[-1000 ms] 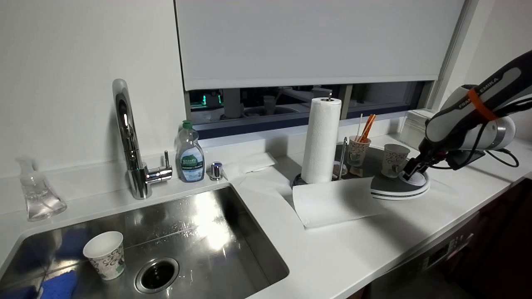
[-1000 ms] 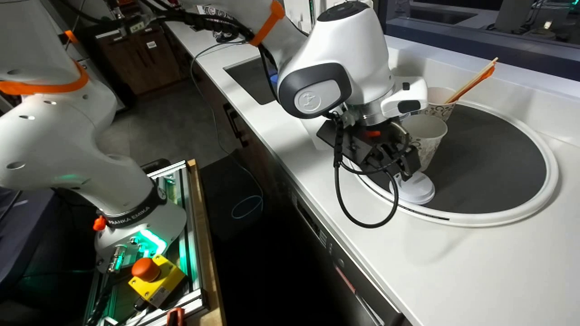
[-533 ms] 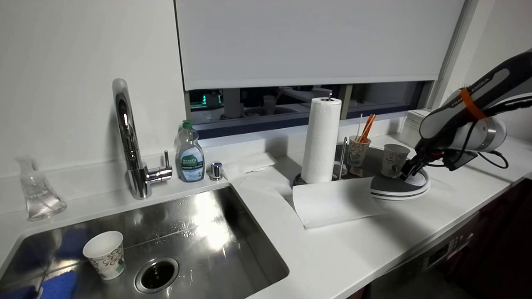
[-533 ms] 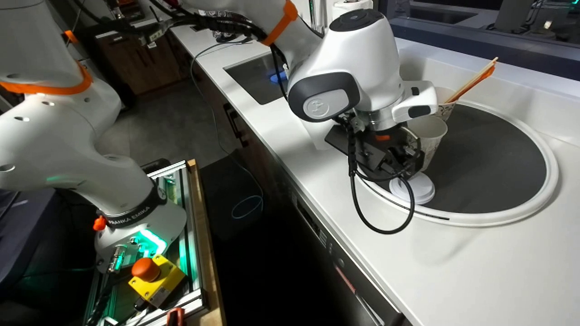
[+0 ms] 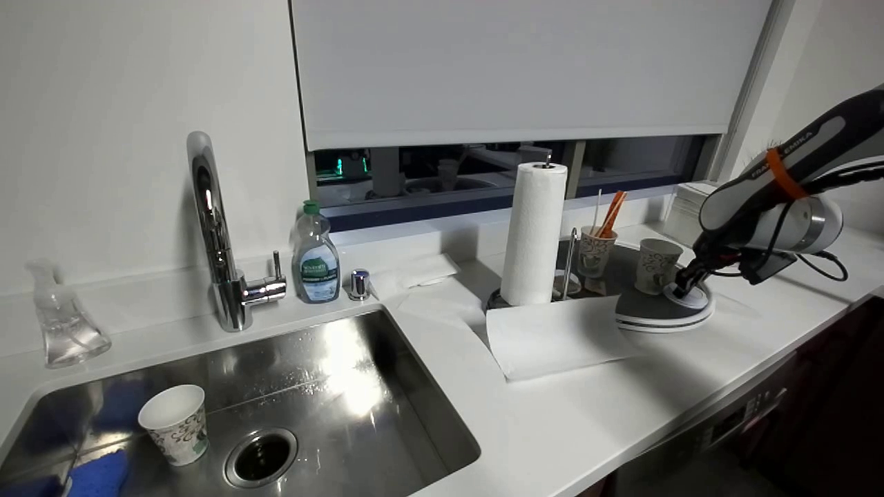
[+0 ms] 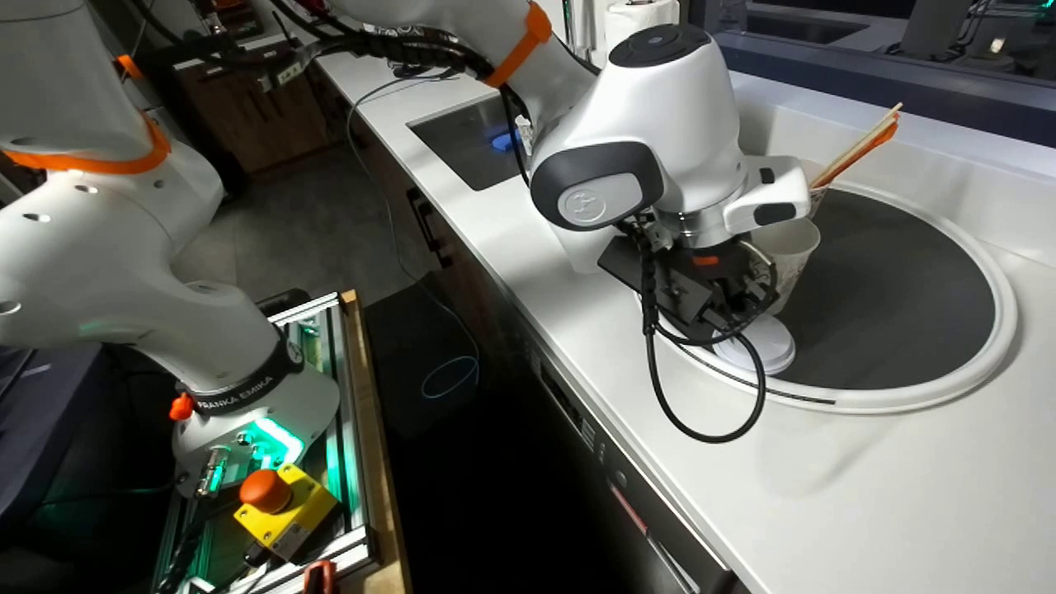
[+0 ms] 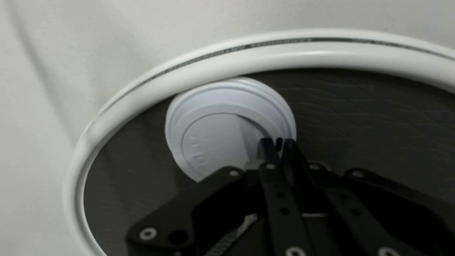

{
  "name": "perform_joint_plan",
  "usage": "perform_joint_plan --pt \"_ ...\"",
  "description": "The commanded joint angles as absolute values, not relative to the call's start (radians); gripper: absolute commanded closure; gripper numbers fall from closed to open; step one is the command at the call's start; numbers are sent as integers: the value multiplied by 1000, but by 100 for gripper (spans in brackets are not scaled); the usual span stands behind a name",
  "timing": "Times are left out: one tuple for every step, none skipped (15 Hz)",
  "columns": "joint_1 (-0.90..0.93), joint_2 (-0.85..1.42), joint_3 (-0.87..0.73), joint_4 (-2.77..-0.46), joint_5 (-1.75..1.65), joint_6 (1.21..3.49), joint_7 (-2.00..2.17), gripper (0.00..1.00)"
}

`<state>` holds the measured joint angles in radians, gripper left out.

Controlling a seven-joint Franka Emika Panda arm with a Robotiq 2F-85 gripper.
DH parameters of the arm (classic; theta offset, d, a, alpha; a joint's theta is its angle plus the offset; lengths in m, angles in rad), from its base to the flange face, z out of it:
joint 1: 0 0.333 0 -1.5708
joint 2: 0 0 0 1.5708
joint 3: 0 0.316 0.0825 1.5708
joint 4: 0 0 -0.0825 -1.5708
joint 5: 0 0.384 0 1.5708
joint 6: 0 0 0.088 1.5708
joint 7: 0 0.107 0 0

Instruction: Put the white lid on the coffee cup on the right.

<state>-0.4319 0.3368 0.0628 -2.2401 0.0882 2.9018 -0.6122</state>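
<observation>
Lid [image 6: 774,345] lay in the round tray [image 6: 1006,313] near its eight-o'clock edge in an exterior view, the cup [image 6: 794,254] toward one, dark surface opening toward three; the gripper [image 7: 278,142] was nearly pressed together over the lid's rim, any pinch unclear.

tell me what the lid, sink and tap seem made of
Lid: probably matte white plastic, going by its moulded ridges and raised marks. Sink: likely brushed stainless steel; grey, with blurred bright reflections. Tap: shiny chrome-like metal, perhaps plated, from its sharp mirror highlights.
</observation>
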Motion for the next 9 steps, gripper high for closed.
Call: perform_joint_plan --pt "-439 334 71 -2243 109 2887 -625 98" --pt "-437 321 69 -2251 108 2881 -621 98" --pt "-429 302 57 -2258 96 2859 -609 98" --pt "-423 277 49 -2274 91 2854 -602 98" --pt "-406 239 26 -2299 69 2850 -582 98" --pt "-387 209 -3 -2317 42 2847 -561 98" --pt "-371 181 -27 -2334 19 2839 -544 98" --pt "-338 150 -79 -2349 -38 2818 -499 98" --pt "-317 119 -116 -2360 -91 2791 -463 98"
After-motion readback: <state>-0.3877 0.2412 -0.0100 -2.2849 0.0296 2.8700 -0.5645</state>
